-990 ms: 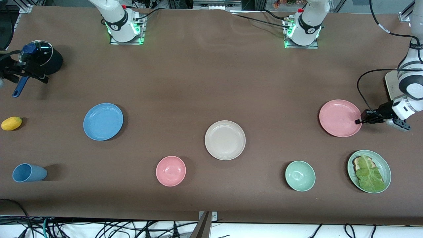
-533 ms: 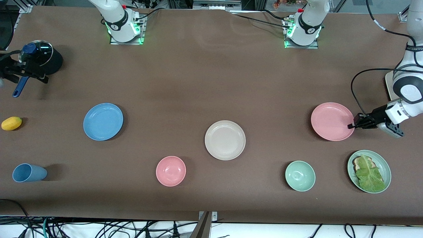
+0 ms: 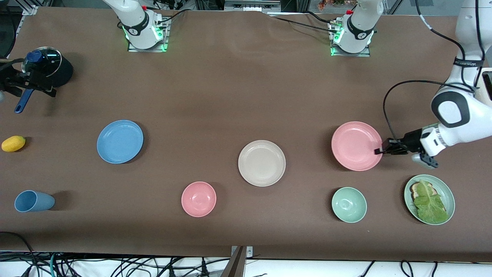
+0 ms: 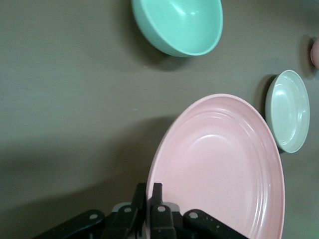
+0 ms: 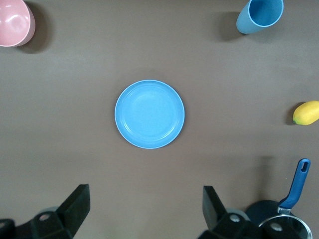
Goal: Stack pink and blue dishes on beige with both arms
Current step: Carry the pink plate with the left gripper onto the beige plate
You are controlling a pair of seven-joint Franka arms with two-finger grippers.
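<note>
The left gripper point(image 3: 378, 151) sat at the right of the front frame, just below mid-height, its fingers point(image 4: 156, 205) pinched on the rim of the pink plate point(image 3: 356, 146) at the edge toward the left arm's end of the table. In the left wrist view that plate point(image 4: 222, 167) filled the lower centre, lifted off the brown table point(image 3: 246, 96) and tilted, its shadow falling on the cloth beside it. The beige plate point(image 3: 261, 163) lay flat at the centre of the front frame, well apart from the pink one — in the left wrist view it showed at the right edge point(image 4: 288, 110).

The right gripper point(image 5: 144, 206) hung high, at the left edge of the front frame, its 2 fingers spread wide at the bottom of the right wrist view with nothing between them. The blue plate point(image 5: 149, 114) lay flat under it, in the middle of that view; in the front frame it sat at centre left point(image 3: 120, 141).

Other things ringed the scene — a green bowl point(image 3: 349, 204) and a green plate of lettuce point(image 3: 429, 199) at lower right, a pink bowl point(image 3: 198, 199) at lower centre, a blue cup point(image 3: 34, 201) on its side at lower left, a yellow fruit point(image 3: 13, 143) at the left edge, and a lidded pan point(image 3: 42, 65) with a blue handle at upper left.
</note>
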